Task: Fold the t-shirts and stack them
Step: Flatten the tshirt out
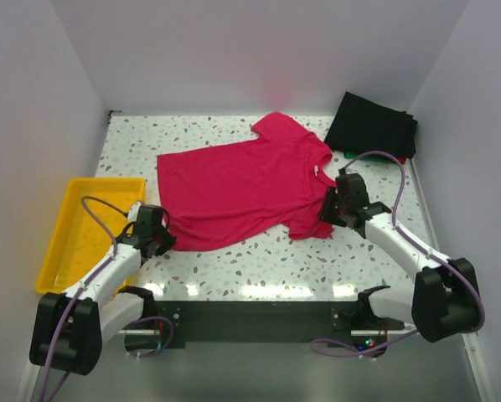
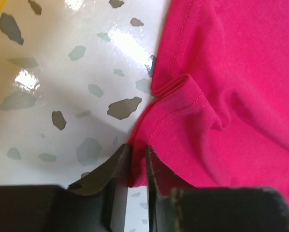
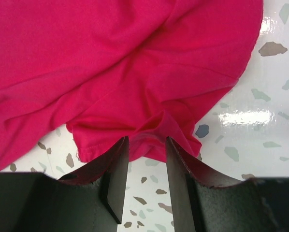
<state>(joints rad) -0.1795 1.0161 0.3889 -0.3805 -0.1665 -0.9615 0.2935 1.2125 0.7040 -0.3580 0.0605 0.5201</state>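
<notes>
The pink t-shirt point(image 1: 242, 188) lies flat in the middle of the table point(image 1: 259, 264). Its long axis goes left to right, with the hem at the left and the collar at the right.

The left gripper point(image 2: 135, 157) is at the near-left hem corner point(image 2: 178, 87), and the cloth goes away from it to the right and far. Its jaws stand only a thin slit apart, and the hem edge runs into this slit. I cannot tell if the cloth is really pinched.

The right gripper point(image 3: 147, 142) is at the near sleeve point(image 3: 135, 128). Its jaws are partly open, and a small ridge of the sleeve sits between the tips without being pressed.

Each arm is therefore nearer to its own end of the near edge, and I judge the next move is to carry this edge toward the far side.

There is open table on the near side. On the far side the other sleeve is already close to the wall. The black folded stack point(image 1: 376, 126) is near the far-right shoulder, and the yellow tray point(image 1: 74, 243) is just to the left of the left gripper. I think the fold must stay short and straight.
</notes>
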